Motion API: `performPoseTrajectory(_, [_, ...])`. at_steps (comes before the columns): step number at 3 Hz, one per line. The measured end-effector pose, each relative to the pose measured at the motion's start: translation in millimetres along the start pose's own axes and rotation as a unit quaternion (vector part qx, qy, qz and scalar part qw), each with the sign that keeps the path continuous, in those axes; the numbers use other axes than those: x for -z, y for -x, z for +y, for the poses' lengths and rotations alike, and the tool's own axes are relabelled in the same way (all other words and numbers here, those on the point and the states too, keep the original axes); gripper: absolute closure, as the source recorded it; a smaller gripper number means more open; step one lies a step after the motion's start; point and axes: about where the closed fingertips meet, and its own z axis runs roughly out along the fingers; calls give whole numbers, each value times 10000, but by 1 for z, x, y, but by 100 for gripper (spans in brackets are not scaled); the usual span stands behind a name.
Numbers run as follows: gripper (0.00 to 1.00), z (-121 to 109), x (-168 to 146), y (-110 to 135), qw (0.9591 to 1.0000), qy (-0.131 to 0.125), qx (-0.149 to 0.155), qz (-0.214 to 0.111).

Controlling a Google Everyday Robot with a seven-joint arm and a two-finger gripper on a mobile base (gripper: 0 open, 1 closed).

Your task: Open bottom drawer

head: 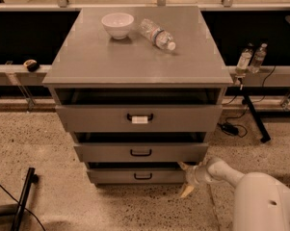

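Observation:
The bottom drawer [115,176] is the narrowest grey front of the three, low in the cabinet, with a small black loop handle [142,176]. Its front sits close under the middle drawer [106,153]. My gripper [186,179] is at the drawer's right end, with its white arm [231,174] coming in from the lower right. One pale finger points up near the drawer's top right corner and the other points down toward the floor, so the fingers are spread open and hold nothing.
The top drawer [86,118] carries a white label on its handle. A white bowl [117,24] and a plastic bottle [157,33] lie on the cabinet top [135,57]. Black stands are on the floor at left [24,196] and right [253,119].

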Motion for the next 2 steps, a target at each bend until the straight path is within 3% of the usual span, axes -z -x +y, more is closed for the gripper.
performPoseTrajectory(2, [26, -11, -19, -30, 9997, -152, -195, 69])
